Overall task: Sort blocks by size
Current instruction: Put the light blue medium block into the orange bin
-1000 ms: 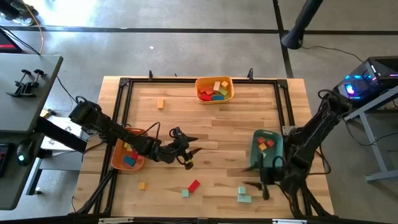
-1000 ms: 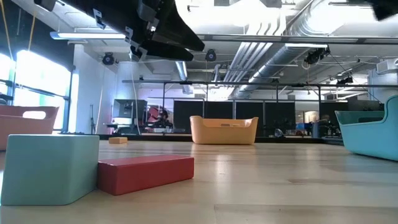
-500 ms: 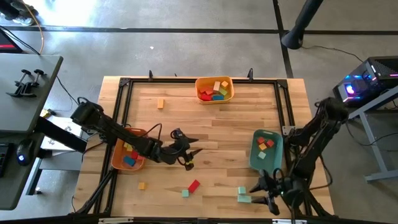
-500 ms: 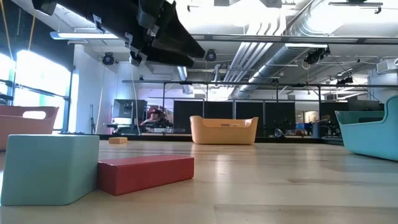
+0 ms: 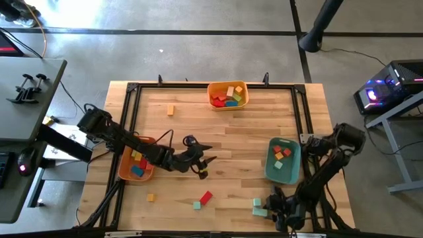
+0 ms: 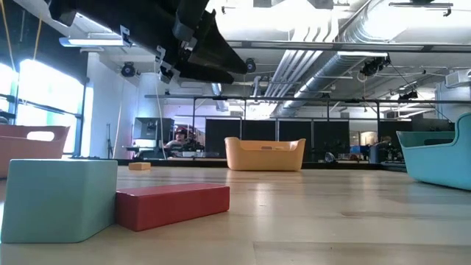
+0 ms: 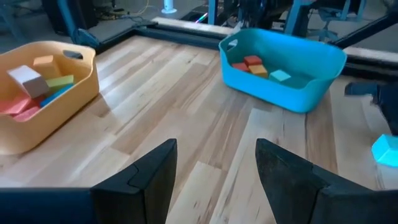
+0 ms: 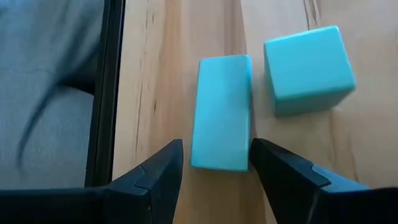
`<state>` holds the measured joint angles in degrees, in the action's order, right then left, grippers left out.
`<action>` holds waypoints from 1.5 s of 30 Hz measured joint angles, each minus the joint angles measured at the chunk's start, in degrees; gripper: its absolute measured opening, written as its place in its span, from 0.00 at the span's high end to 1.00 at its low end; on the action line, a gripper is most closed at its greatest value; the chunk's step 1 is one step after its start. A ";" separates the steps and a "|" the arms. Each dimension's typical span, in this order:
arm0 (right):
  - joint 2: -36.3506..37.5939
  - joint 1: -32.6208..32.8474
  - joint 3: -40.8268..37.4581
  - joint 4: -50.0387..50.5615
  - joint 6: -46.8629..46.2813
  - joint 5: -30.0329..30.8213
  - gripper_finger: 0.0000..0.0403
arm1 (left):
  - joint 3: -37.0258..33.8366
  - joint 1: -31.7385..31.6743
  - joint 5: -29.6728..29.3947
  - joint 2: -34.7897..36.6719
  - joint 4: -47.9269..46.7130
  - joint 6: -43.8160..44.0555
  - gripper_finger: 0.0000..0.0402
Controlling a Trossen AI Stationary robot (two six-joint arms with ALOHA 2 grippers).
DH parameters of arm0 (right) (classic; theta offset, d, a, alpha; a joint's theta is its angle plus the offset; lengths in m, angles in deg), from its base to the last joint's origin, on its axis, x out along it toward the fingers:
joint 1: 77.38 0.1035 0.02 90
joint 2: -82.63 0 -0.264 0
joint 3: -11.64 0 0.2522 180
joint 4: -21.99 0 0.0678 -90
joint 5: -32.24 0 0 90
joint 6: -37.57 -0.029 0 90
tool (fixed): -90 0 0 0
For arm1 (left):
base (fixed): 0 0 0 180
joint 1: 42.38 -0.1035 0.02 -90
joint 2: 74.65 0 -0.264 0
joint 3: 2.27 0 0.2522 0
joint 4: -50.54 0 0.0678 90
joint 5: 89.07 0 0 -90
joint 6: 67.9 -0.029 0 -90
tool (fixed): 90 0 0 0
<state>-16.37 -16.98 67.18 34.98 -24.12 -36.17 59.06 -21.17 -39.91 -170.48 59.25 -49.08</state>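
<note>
Two teal blocks lie flat near the table's near right edge: a bar and a cube, also visible as the bar and the cube in the high view. My right gripper is open and tipped down over them, a finger on each side of the bar's near end. I cannot tell whether they touch it. A red bar, a small teal block, a yellow one and an orange one lie loose. My left gripper hangs open and empty above mid-table.
Three trays hold sorted blocks: yellow at the far edge, orange at the left under my left arm, teal at the right. A black frame rims the table; its near rail runs beside the teal bar.
My right gripper has come down and toward the table's near edge, away from the teal tray. It has rolled and tipped steeply downward, and it now stands over the two teal blocks. Its fingers have stayed open.
</note>
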 joint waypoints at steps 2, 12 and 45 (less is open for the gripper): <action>-1.47 0.04 0.09 -1.21 0.22 1.06 0.50 | 0.02 -0.19 0.16 0.02 0.34 -0.29 0.49; -4.77 0.15 0.10 -3.52 12.43 4.99 0.51 | 0.02 -0.21 0.37 0.02 0.24 -0.35 0.49; 8.43 -2.86 -0.31 -12.28 52.37 34.60 0.69 | -0.02 -1.52 1.48 -1.29 4.66 5.17 0.49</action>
<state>-7.94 -19.84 66.87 22.70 28.24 -1.56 59.04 -22.69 -38.44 -171.76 63.90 -43.91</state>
